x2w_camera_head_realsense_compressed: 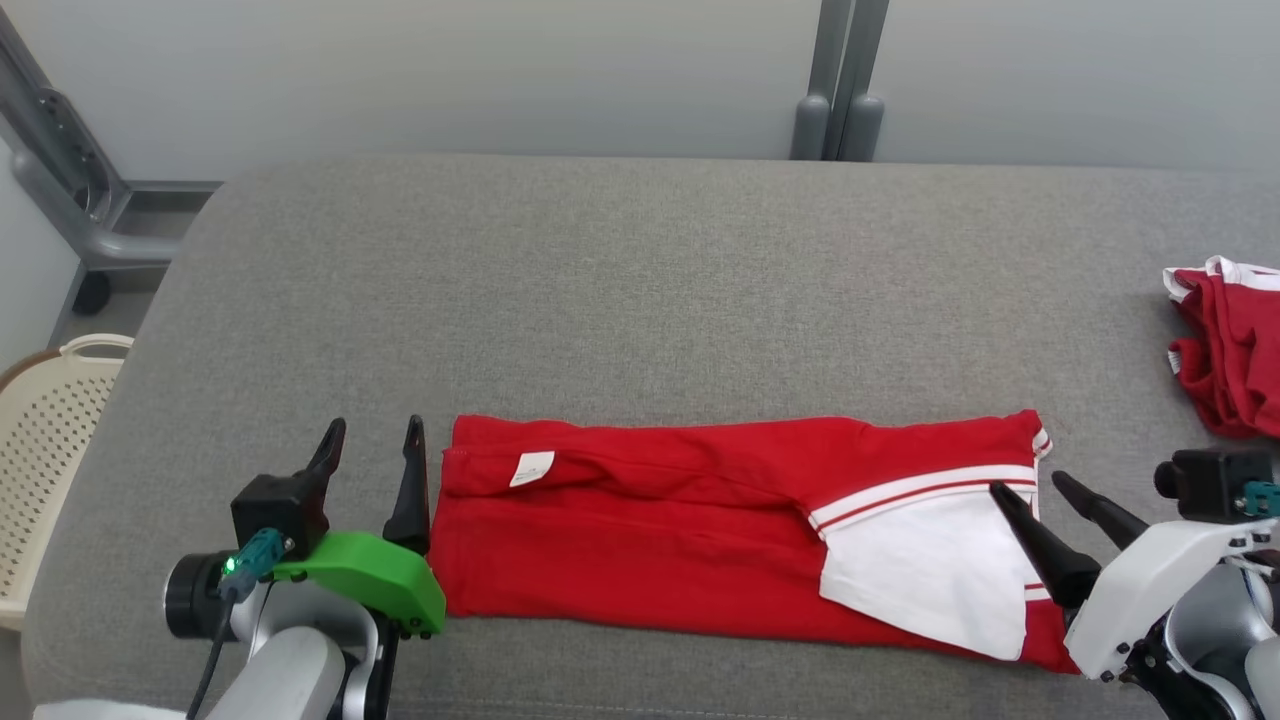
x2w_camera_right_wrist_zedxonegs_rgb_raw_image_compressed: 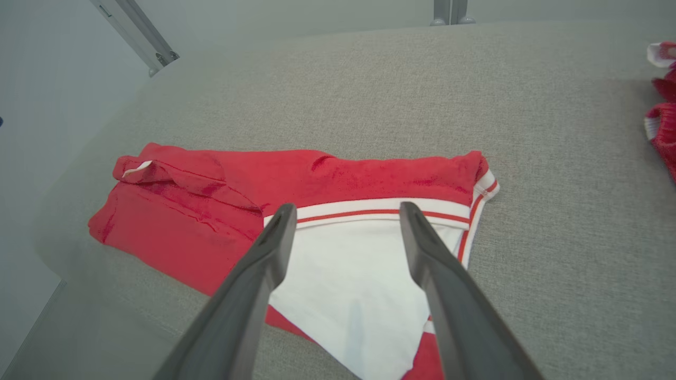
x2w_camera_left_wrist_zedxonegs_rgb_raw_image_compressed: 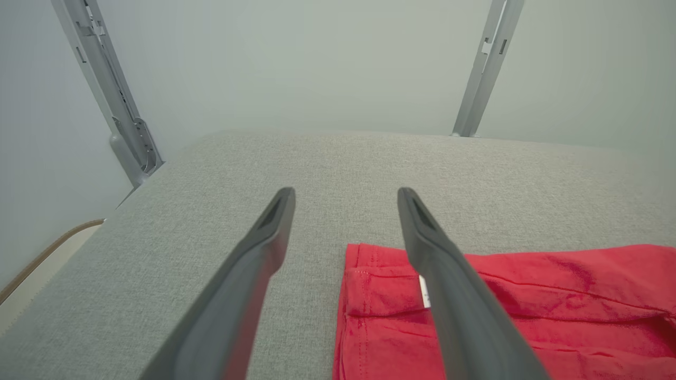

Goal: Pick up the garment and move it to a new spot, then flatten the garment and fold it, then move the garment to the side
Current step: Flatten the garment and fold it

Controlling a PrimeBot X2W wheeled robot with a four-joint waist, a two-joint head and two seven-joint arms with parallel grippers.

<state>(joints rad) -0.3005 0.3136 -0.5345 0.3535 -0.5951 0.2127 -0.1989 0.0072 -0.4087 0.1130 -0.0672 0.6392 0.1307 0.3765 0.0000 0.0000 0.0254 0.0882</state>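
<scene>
The garment point(x2w_camera_head_realsense_compressed: 700, 520) is red with a white panel and red-and-white stripes, folded into a long band across the near part of the grey table point(x2w_camera_head_realsense_compressed: 640, 280). My left gripper point(x2w_camera_head_realsense_compressed: 375, 430) stands open just off the band's left end, holding nothing; in the left wrist view the garment point(x2w_camera_left_wrist_zedxonegs_rgb_raw_image_compressed: 554, 295) lies under and right of the right finger. Over the band's right end, above the white panel point(x2w_camera_right_wrist_zedxonegs_rgb_raw_image_compressed: 359, 274), my right gripper point(x2w_camera_head_realsense_compressed: 1030, 485) hangs open and empty.
A second red-and-white garment point(x2w_camera_head_realsense_compressed: 1235, 350) lies bunched at the table's right edge. A cream perforated basket point(x2w_camera_head_realsense_compressed: 40, 450) stands off the table's left side. Grey metal posts point(x2w_camera_head_realsense_compressed: 840, 90) rise behind the far edge.
</scene>
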